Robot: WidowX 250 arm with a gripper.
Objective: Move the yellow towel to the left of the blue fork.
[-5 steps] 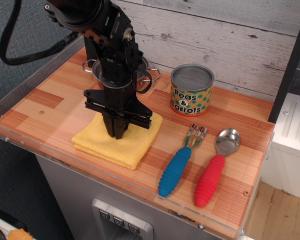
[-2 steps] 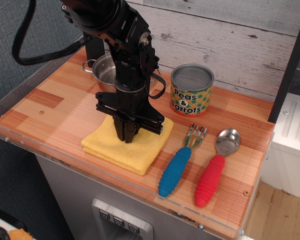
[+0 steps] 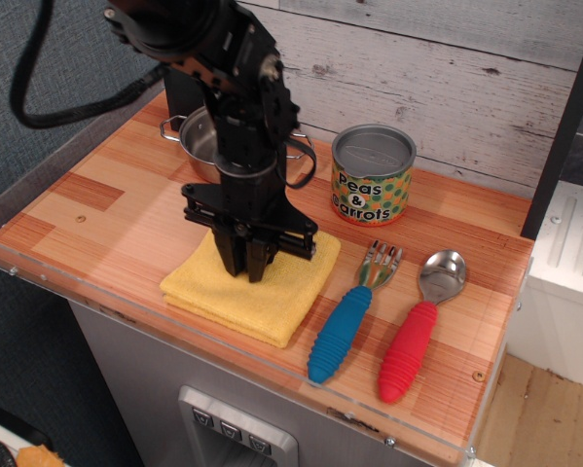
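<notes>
The yellow towel [image 3: 286,297] lies flat on the wooden counter, its right edge close to the blue fork [image 3: 340,331], which lies to its right with the tines pointing away. My gripper [image 3: 244,270] points straight down onto the middle of the towel. Its fingers [image 3: 233,255] stand close together, pinching the cloth. The towel's middle is hidden under the gripper.
A steel pot [image 3: 200,142] stands behind the arm at the back left. A "peas & carrots" can [image 3: 372,175] stands at the back middle. A red-handled spoon [image 3: 413,345] lies right of the fork. A clear rim edges the counter [image 3: 96,209].
My gripper has moved right and a little forward, and the yellow towel has slid with it toward the blue fork. The fork, spoon, can and pot have not moved.
</notes>
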